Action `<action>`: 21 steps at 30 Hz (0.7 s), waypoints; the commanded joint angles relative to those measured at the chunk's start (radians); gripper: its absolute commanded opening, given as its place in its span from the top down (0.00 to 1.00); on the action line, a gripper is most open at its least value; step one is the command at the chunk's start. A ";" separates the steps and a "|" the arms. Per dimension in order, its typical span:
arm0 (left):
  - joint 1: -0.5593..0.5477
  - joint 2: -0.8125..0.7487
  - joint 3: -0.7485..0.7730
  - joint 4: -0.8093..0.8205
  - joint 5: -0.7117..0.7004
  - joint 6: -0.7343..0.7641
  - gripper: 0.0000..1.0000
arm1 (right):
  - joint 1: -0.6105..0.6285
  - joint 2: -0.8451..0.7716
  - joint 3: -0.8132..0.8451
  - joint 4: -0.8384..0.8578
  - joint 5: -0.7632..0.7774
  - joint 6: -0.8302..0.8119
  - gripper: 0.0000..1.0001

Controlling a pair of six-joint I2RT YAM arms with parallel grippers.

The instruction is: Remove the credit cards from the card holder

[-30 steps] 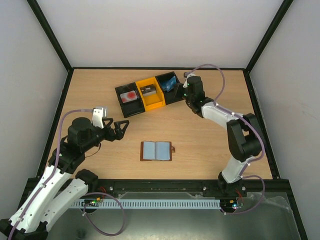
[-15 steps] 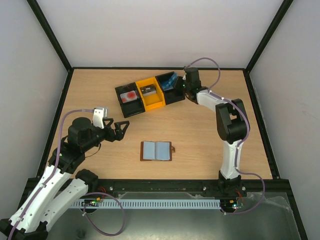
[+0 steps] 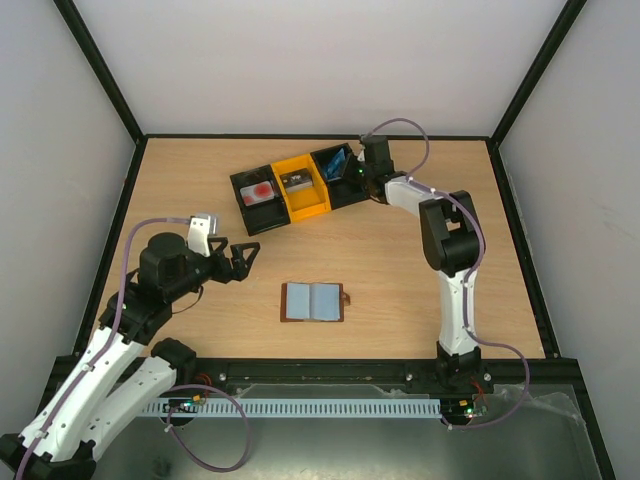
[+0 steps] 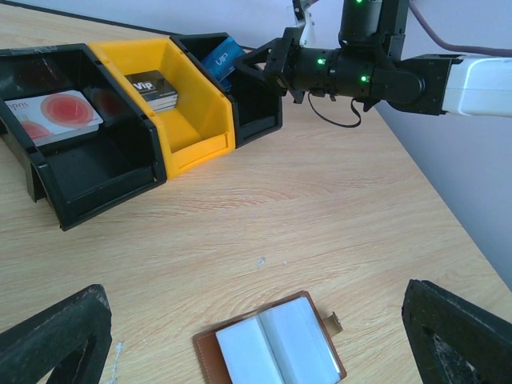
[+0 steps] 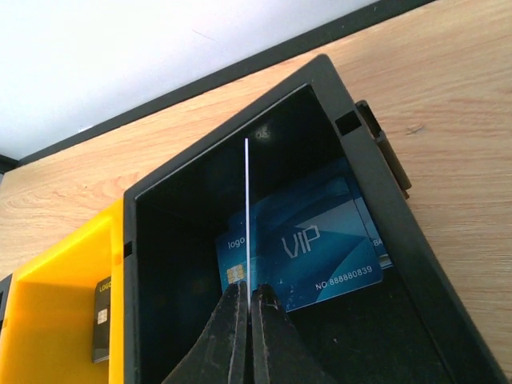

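Observation:
The card holder (image 3: 314, 302), a brown wallet, lies open flat on the table with its blue-grey pockets (image 4: 276, 346) facing up. My left gripper (image 3: 243, 259) hangs open a little to its left, nothing between its fingers (image 4: 56, 336). My right gripper (image 3: 352, 172) is at the far black bin (image 5: 376, 184) of the tray, shut on a thin credit card (image 5: 247, 208) that I see only edge-on. Below it a blue VIP card (image 5: 320, 248) leans inside that bin. A whitish card with red marks (image 4: 52, 116) lies in the left black bin.
The three-part tray stands at the back: black bin (image 3: 258, 205), yellow bin (image 3: 305, 195) with a dark VIP card (image 4: 154, 90), black bin (image 3: 340, 185). The right arm (image 3: 445, 235) stretches from the near edge to the tray. Black frame rails border the table.
The right arm has swung left and reached further back, bringing its gripper and the held card over the far black bin. The left arm and the card holder have stayed put.

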 commanded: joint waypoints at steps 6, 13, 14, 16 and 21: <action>0.004 0.000 -0.001 -0.007 0.001 0.018 0.00 | 0.000 0.057 0.081 -0.007 -0.038 0.034 0.98; 0.004 -0.004 0.002 -0.013 0.000 0.019 0.00 | 0.000 0.091 0.138 -0.064 -0.024 0.013 0.98; 0.004 -0.006 0.003 -0.015 -0.002 0.019 0.00 | 0.000 0.094 0.149 -0.072 -0.022 0.011 0.98; 0.005 -0.008 0.002 -0.015 -0.002 0.019 0.00 | 0.000 0.100 0.156 -0.083 -0.014 0.014 0.98; 0.004 -0.005 0.003 -0.014 -0.002 0.019 0.00 | 0.000 0.119 0.167 -0.092 -0.012 0.023 0.96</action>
